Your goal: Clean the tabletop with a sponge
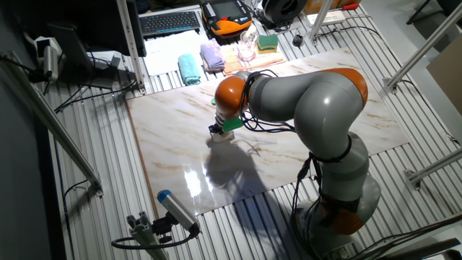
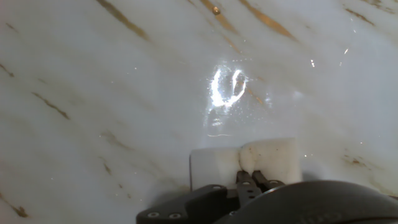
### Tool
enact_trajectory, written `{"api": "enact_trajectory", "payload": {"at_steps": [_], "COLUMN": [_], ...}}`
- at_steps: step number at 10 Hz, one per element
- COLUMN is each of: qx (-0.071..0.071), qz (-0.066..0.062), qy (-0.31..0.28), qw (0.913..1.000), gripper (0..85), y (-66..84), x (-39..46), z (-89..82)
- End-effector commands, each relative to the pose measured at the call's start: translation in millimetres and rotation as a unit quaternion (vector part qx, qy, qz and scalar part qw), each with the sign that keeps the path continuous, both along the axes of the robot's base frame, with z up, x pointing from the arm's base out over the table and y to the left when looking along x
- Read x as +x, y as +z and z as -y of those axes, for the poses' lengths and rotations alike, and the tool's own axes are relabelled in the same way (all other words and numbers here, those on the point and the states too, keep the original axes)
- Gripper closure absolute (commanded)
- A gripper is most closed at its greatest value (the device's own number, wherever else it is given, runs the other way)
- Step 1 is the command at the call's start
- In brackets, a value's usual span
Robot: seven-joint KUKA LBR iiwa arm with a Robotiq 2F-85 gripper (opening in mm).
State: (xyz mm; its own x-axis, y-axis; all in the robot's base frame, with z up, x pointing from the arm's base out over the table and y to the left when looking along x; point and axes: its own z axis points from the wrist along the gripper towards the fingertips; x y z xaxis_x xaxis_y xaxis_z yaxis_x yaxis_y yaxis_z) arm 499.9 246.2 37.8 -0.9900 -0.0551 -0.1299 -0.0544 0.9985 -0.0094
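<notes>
The tabletop [image 1: 173, 137] is a glossy white marble-look slab with tan veins, and it fills the hand view [image 2: 93, 93]. My gripper [image 1: 218, 131] points down near the slab's middle, left of the arm's grey body. In the hand view the gripper [image 2: 252, 180] sits at the bottom edge, shut on the sponge [image 2: 273, 158], a small cream block that rests against the slab. In the fixed view the sponge [image 1: 216, 135] is only a pale speck under the hand. A bright glare patch lies just ahead of it.
Behind the slab lie a teal cloth [image 1: 190, 70], a lilac cloth [image 1: 211, 55], a peach-pink cloth and a green-and-yellow sponge [image 1: 268, 42]. A blue-tipped tool [image 1: 177, 209] juts in at the front left. Ribbed grey metal [image 1: 86, 209] surrounds the slab.
</notes>
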Motion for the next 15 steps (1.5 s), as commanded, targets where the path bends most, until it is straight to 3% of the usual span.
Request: {"api": "enact_trajectory", "payload": {"at_steps": [1,6,15], "qx": [-0.001,-0.002,0.002], "qz": [0.001,0.002,-0.002], "qy": [0.0,0.004,0.026], "qw": [1.0,1.0,0.9996], "gripper": [85.0,85.0,85.0], "y": [-0.5,-1.2,1.3], "x": [-0.4,-0.7,14.1], "z": [0.8,14.1,59.0]}}
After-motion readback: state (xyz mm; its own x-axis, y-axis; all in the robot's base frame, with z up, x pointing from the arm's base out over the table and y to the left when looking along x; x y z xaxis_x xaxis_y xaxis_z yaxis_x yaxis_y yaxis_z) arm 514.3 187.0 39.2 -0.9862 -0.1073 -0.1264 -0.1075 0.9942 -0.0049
